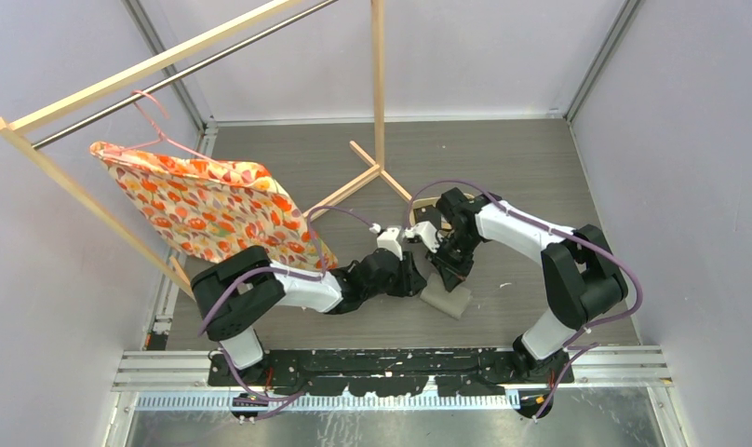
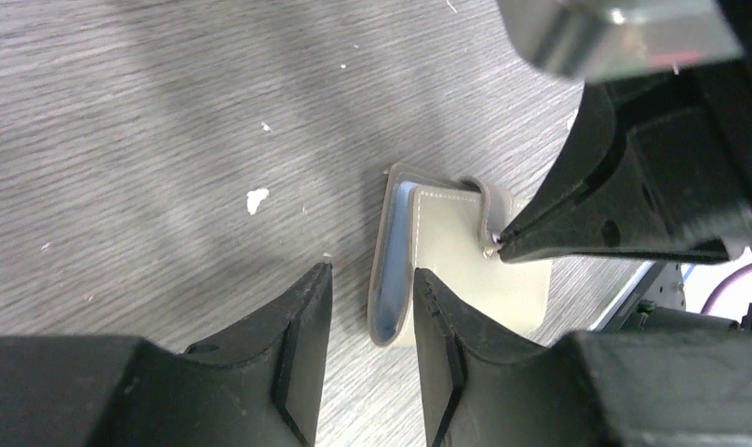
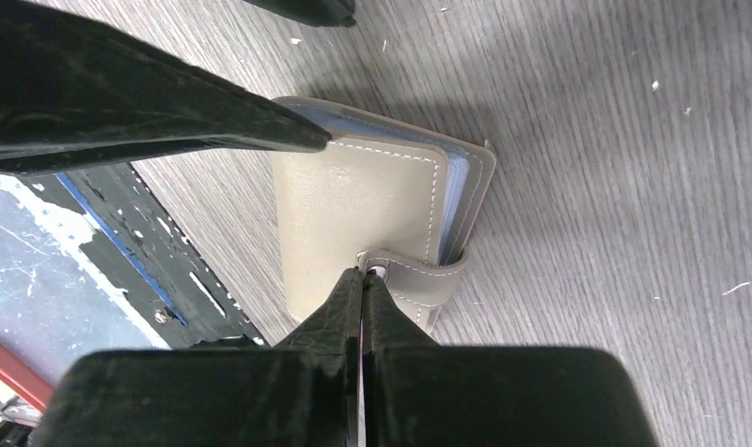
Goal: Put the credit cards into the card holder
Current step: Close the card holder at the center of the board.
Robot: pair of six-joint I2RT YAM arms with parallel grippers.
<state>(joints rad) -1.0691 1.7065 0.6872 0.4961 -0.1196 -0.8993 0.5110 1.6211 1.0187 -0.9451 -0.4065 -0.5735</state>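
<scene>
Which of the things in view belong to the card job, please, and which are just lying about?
Job: card holder; right end effector, shut at its snap tab; left end effector, open beside it.
Lying about: wooden clothes rack; orange patterned cloth hanging from it.

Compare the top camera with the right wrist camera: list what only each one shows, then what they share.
Only the top view: the wooden rack, the hanger with its orange patterned cloth, and the left arm and right arm whole. Only the right wrist view: the snap strap, pale stitching and bluish inner edges, with the right fingers shut at the snap. Both: the grey wallet lying on the table.
</scene>
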